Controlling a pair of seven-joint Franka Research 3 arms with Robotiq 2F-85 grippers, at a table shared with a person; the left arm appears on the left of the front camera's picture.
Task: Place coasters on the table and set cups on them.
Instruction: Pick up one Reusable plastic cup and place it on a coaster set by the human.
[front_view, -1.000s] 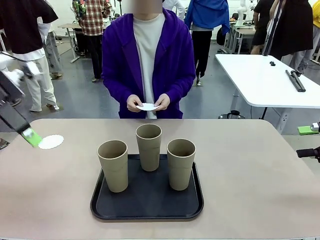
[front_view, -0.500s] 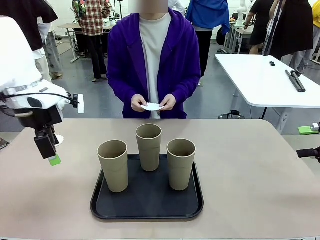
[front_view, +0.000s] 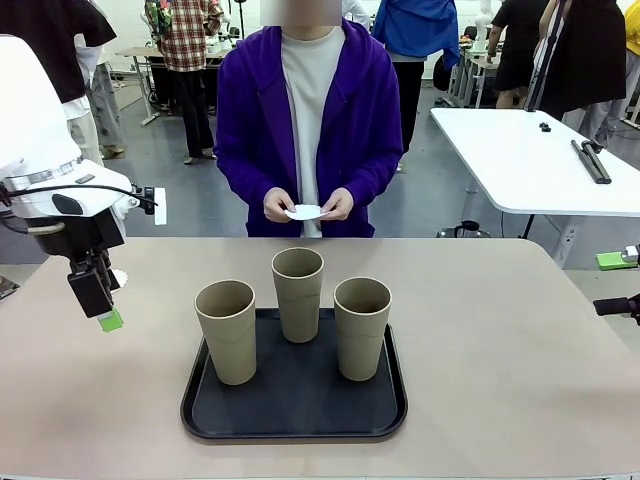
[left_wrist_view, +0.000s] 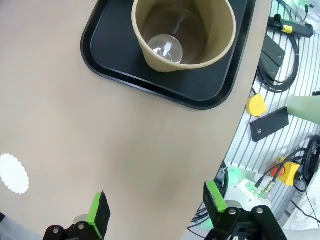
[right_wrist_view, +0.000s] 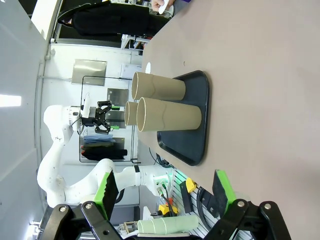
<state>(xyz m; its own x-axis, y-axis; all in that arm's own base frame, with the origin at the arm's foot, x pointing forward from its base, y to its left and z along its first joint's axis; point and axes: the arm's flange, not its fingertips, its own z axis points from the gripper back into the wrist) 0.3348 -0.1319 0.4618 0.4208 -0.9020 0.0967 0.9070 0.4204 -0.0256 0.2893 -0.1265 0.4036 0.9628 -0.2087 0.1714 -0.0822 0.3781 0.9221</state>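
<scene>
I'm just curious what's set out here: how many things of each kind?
Tall tan matte cups: 3
Round white lacy paper doilies: 2, one on the table, one in the person's hands
Black rounded-square tray: 1
Total: 6

In the front view, at the left, the left gripper (front_view: 104, 318) covers most of the table coaster (front_view: 119, 277). You see just a white sliver behind it, and the gripper stands side-on, so you cannot read its jaw gap there. The person's fingers (front_view: 275, 207) overlap the held coaster (front_view: 306, 212); you cannot tell whether it is one sheet or several. At the right edge a dark tip (front_view: 615, 305) is cut off, part of the right gripper. In the left wrist view the top edge crops the cup (left_wrist_view: 200, 45) and the tray (left_wrist_view: 112, 47).
</scene>
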